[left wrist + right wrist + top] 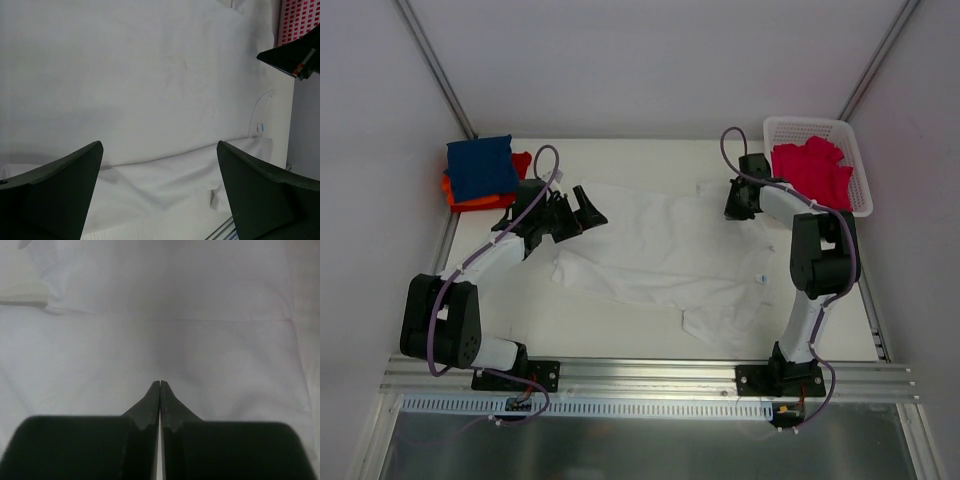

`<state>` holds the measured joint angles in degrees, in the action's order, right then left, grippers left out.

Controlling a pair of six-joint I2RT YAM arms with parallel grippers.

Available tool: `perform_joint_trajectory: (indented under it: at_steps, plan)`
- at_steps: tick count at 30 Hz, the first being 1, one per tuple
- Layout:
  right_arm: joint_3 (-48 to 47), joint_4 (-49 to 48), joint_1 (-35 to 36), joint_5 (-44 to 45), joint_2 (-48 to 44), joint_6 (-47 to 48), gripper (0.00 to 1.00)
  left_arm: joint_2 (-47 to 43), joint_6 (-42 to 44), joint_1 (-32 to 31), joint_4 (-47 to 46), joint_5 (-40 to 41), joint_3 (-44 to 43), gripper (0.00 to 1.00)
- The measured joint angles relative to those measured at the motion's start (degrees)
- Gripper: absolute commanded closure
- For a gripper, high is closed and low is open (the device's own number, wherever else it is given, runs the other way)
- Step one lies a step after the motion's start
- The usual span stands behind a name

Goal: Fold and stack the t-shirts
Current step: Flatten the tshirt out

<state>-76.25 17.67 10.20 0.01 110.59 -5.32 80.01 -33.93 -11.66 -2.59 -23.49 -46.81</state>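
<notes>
A large white t-shirt [660,250] lies spread out flat across the middle of the table, with a small neck label [760,278] near its right side. My left gripper [588,208] is open and empty at the shirt's upper left edge; in the left wrist view [159,145] its fingers hang wide apart above the white cloth [150,75]. My right gripper [732,205] is shut over the shirt's upper right part; in the right wrist view [160,382] its tips meet just above the cloth [160,315], with nothing seen between them. A folded navy t-shirt [480,165] lies on an orange-red one [470,200] at the back left.
A white lattice basket [810,122] at the back right holds crumpled crimson-pink t-shirts [812,170]. The basket [300,20] and part of the right arm [292,55] also show in the left wrist view. A metal rail [650,375] runs along the near table edge.
</notes>
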Motion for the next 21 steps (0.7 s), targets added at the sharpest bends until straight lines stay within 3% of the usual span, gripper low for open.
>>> perform_joint_trajectory:
  at_steps: [13,21]
  plan:
    - [-5.62,5.75,0.17,7.63,2.38,3.56,1.0,-1.68,-0.04,0.0,0.39,-0.07,0.63,0.01]
    - [-15.45,11.87,0.42,7.96,9.07,5.6,1.0,-2.12,-0.07,0.0,0.81,-0.22,0.63,0.01]
